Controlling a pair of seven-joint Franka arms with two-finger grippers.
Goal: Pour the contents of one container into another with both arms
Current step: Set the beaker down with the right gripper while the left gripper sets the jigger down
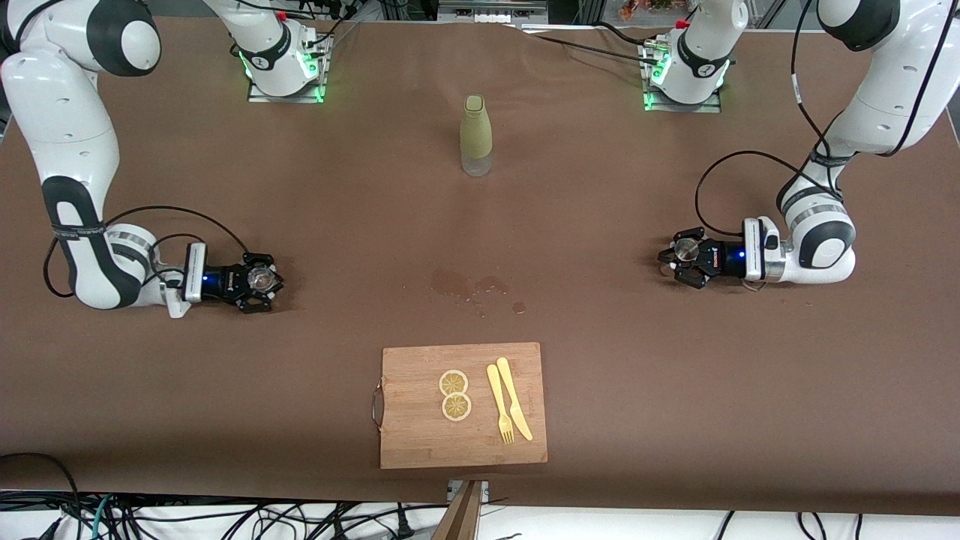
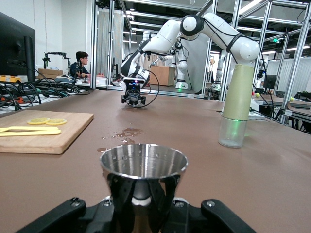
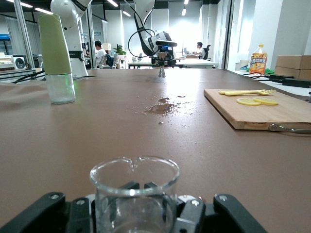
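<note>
- Left gripper (image 1: 686, 262) sits low over the brown table (image 1: 675, 390) toward the left arm's end, its fingers clenched around a small metal cup (image 2: 144, 162) with a flared rim, held upright.
- Right gripper (image 1: 259, 283) sits low over the table toward the right arm's end, clamped around a small clear glass beaker (image 3: 134, 191) with a pouring lip, also upright.
- Both arms (image 1: 71, 172) bend down from their bases so that the two grippers point toward each other, well apart, with the middle of the table between them.
- A pale green bottle (image 1: 475, 133) with a clear base stands upright between the two arm bases, farther from the front camera than either gripper.
- A wet stain (image 1: 469, 285) with a few droplets marks the cloth between the bottle and a wooden cutting board (image 1: 420, 442).
- The board lies nearest the front camera and carries two lemon slices (image 1: 454, 394), with a yellow fork (image 1: 500, 403) and a yellow knife (image 1: 514, 397) side by side next to them.
</note>
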